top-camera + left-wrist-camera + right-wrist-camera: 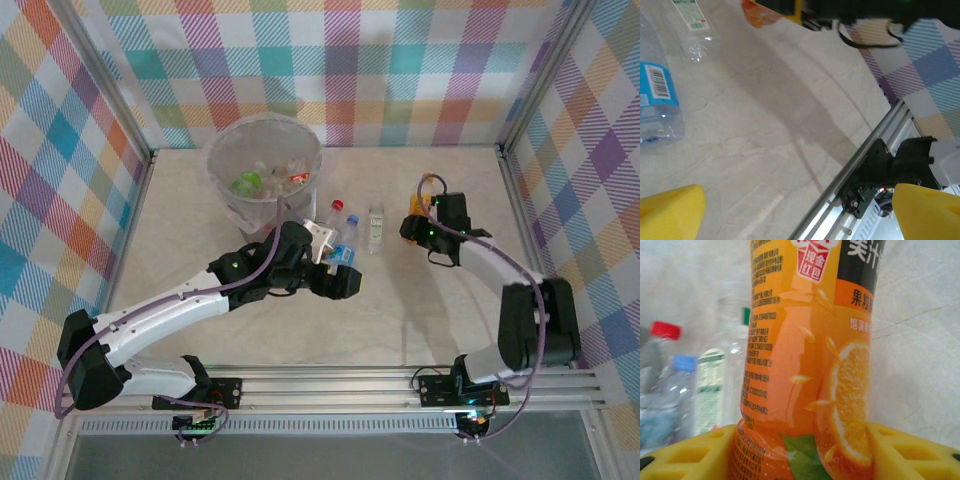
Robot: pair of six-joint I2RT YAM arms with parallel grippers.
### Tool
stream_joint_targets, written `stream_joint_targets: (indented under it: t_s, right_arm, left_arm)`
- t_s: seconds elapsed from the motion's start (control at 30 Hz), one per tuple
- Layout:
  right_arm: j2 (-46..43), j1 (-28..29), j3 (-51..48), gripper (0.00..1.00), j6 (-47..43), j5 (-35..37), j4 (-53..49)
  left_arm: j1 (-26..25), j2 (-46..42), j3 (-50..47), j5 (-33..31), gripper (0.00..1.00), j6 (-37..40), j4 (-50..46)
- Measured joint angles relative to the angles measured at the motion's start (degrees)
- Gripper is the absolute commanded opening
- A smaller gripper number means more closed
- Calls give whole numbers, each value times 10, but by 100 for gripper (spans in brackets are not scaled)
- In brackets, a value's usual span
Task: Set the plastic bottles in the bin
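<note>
The bin (265, 165) stands at the back left with several bottles inside. My right gripper (416, 218) (805, 455) is shut on an orange-label bottle (429, 188) (810, 365), whose body is pinched between the yellow fingers (690, 455). On the table between the arms lie a red-capped bottle (338, 212) (665, 330), a blue-label bottle (346, 238) (655, 100) (684, 362) and a green-label bottle (376, 228) (687, 20) (710, 385). My left gripper (345, 283) (800, 215) is open just in front of the blue-label bottle, with nothing between its pads (670, 212).
Checkered walls enclose the marble-look table (400, 310) on three sides. An aluminium rail (400, 385) (840, 200) with the arm bases runs along the near edge. The bin sits against the back wall, left of centre.
</note>
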Motion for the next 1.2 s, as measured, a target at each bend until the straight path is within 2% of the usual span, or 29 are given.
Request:
stream_joint_targets:
  t_s: [0.27, 0.5, 0.8, 1.03, 1.2]
  right_arm:
    - [-203, 9, -70, 60, -39, -102, -13]
    - [-324, 46, -98, 60, -39, -175, -47]
    - [-398, 87, -100, 61, -23, -237, -92]
    - [-405, 110, -100, 62, -20, -279, -111]
    - [-405, 122, -100, 62, -20, -290, -113]
  left_arm:
    - [5, 67, 41, 9, 100, -44, 31]
    - [35, 103, 70, 47, 99, -80, 81]
    - [62, 143, 85, 97, 95, -102, 170]
    - [62, 162, 89, 123, 90, -120, 220]
    - [64, 163, 89, 123, 79, -135, 241]
